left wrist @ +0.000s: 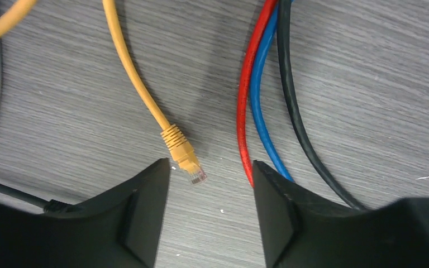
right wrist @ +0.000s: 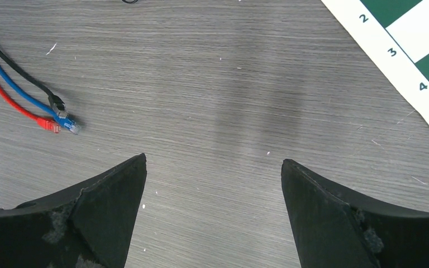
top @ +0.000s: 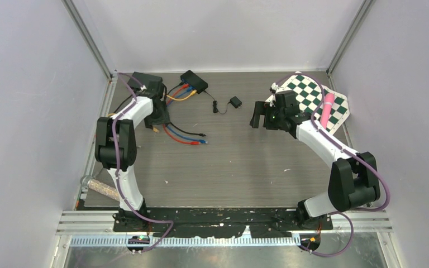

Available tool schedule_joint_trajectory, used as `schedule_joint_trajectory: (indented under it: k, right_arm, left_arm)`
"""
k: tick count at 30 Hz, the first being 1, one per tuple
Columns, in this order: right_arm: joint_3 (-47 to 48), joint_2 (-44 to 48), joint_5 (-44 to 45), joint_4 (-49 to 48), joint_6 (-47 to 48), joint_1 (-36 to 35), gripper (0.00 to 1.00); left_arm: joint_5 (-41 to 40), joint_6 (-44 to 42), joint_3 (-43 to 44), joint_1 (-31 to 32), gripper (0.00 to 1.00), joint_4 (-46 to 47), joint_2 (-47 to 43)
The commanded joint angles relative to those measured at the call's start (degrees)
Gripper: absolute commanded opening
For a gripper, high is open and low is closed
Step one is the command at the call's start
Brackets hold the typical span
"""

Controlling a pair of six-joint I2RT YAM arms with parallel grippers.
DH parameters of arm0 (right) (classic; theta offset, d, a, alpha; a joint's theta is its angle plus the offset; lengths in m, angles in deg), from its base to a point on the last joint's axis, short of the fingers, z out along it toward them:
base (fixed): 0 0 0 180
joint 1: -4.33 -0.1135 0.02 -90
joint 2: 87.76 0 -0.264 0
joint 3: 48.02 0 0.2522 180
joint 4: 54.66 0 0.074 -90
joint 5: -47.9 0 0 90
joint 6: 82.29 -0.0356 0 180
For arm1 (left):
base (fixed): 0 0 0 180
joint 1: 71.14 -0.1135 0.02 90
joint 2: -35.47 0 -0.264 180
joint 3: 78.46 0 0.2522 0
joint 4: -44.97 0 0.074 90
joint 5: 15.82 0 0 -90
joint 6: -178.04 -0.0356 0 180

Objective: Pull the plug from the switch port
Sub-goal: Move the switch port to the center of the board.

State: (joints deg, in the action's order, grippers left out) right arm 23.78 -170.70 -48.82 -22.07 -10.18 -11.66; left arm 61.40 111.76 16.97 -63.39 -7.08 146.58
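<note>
Left wrist: yellow ethernet cable (left wrist: 137, 78), clear plastic plug (left wrist: 197, 176): likely light, limp, latch brittle; grasp ribbed yellow boot (left wrist: 175, 140). Left gripper (left wrist: 210, 164), right gripper (right wrist: 213, 161): parted, empty.

From above, the switch (top: 194, 81) ports are too small to distinguish.

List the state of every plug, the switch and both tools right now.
Left tool: open, nothing gripped.
Right tool: open, empty.
Yellow plug: unplugged, lying between the left tool's jaws.
Red plug: unplugged, lying loose.
Blue plug: unplugged, lying loose.
Black plug: unplugged, lying loose.
Switch: cables run into it.
</note>
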Motion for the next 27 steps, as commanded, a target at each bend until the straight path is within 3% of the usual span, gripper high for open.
schedule_joint_trajectory:
  k: [1,19,24,27]
  right_arm:
    - [3.1,-0.7,0.4,-0.2,1.1,0.3,0.97]
    - [4.7,-3.7,-0.5,0.7,1.3,0.3,0.94]
    - [5.0,-4.1,-0.7,0.6,1.2,0.3,0.94]
    - [5.0,-4.2,-0.7,0.6,1.2,0.3,0.94]
  left_arm:
    - [0.4,0.8,2.3,-0.7,0.56,-1.2,-0.2]
    - [5.9,5.7,5.0,-5.1,0.59,-7.5,1.7]
    - [6.9,4.8,11.6,-5.3,0.58,-13.9,5.5]
    - [7.8,3.3,12.9,-5.3,0.51,-14.4,6.3]
